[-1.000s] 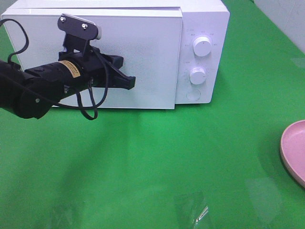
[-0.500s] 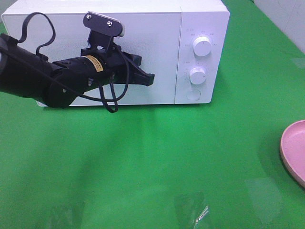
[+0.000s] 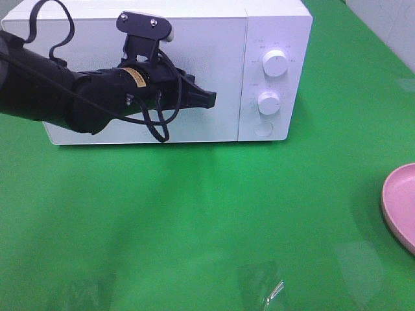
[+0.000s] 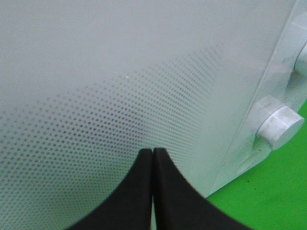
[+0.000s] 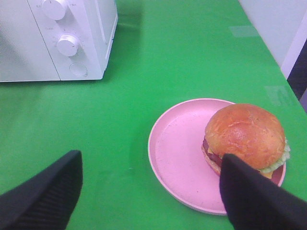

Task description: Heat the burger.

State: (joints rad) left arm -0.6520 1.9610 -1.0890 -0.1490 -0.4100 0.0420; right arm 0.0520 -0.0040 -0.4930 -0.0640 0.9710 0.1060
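— Green tabletop [image 3: 214, 220] all round; where is the burger [image 5: 245, 136]?
— On the pink plate [image 5: 180, 153], toward one side of it, well apart from the white microwave [image 3: 220, 39]; the right pincer [image 5: 148, 191] hangs above the plate, spread wide.
— And the left pincer [image 4: 152, 158]?
— Pinched together with nothing between, its tips against the shut microwave door [image 4: 120, 72], near the lower knob [image 3: 268, 102].
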